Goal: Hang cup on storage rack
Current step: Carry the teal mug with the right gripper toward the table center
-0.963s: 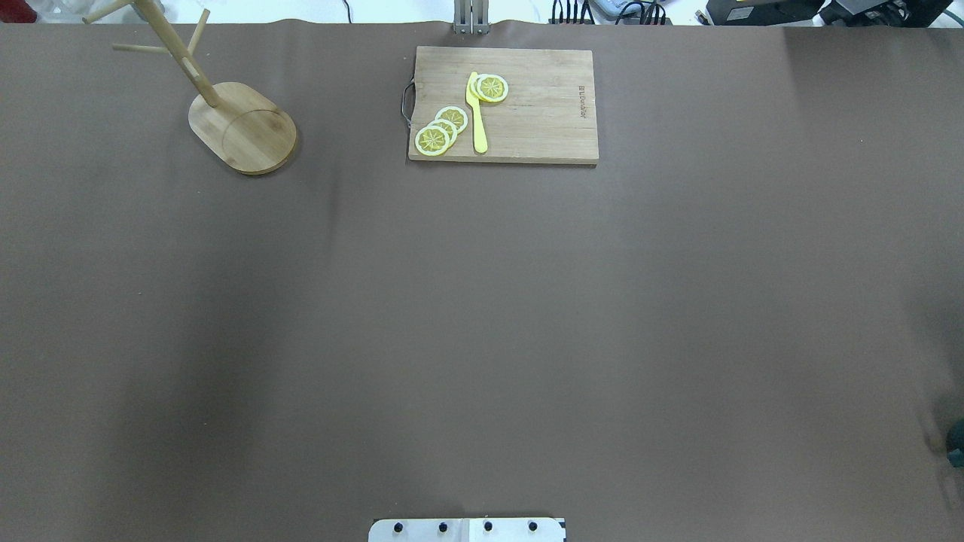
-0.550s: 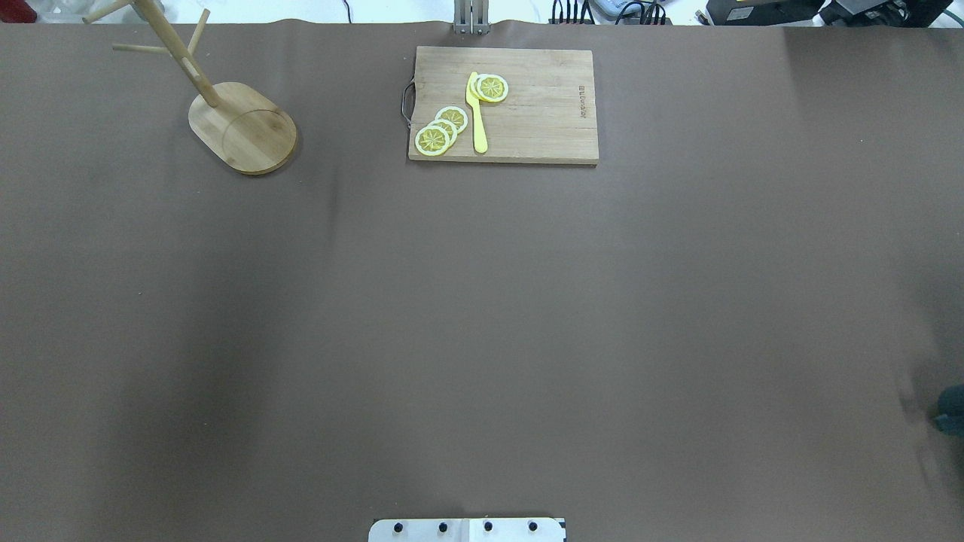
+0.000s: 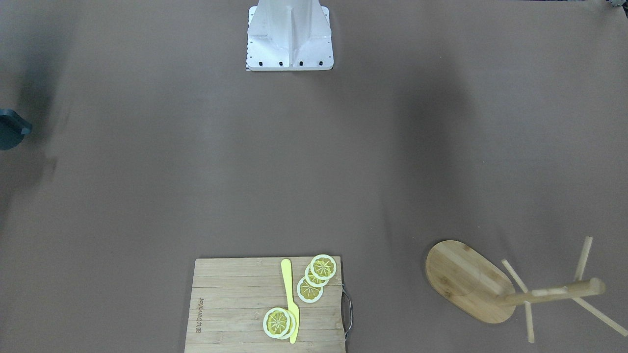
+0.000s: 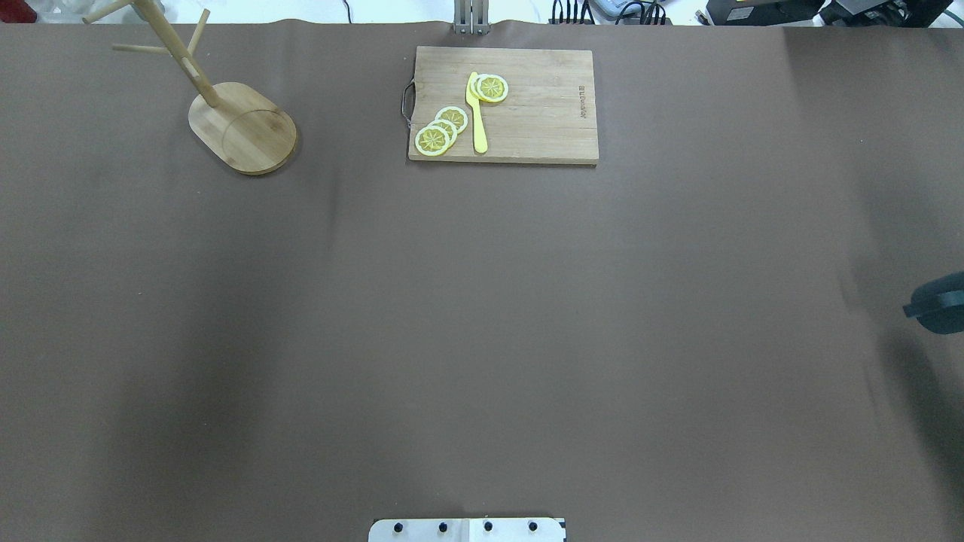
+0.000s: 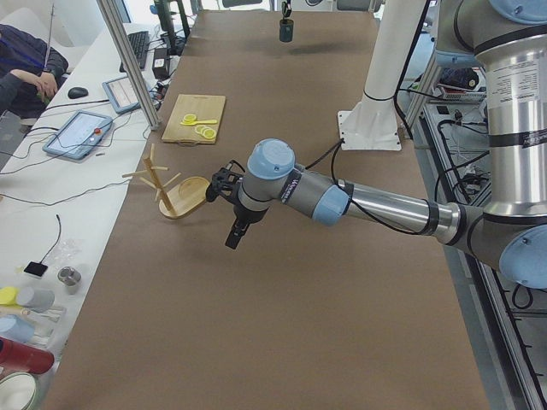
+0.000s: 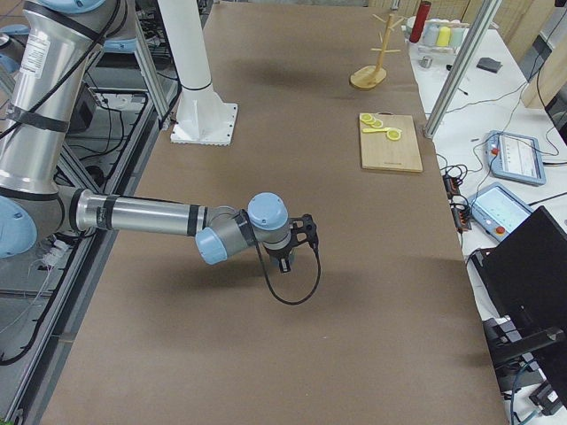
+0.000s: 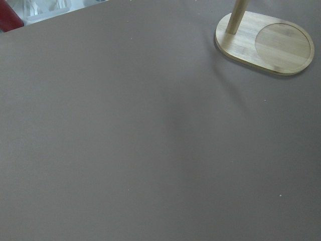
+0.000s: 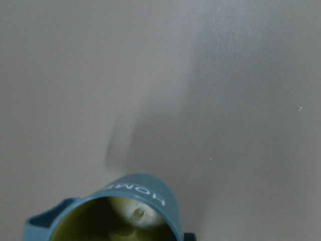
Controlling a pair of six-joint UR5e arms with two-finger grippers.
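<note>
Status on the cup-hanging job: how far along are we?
Done: the cup looks picked up. It fills the bottom of the right wrist view, above the table, though the grip itself is hidden. In hand: it hangs at the table's right edge, far from the storage rack at the far left. Left: carry it across and hook its handle on the rack, which holds nothing yet.

I see table (image 4: 482, 324) under brown cover. Storage rack (image 4: 242, 129) upright on oval base, near fingers of left gripper (image 5: 232, 243), not touching. Cutting board (image 4: 535, 124) flat on cover, well past rack from those fingers. Board and rack apart from each other. White robot mount plate (image 3: 289, 49) on robot-side edge, well apart from fingers.
</note>
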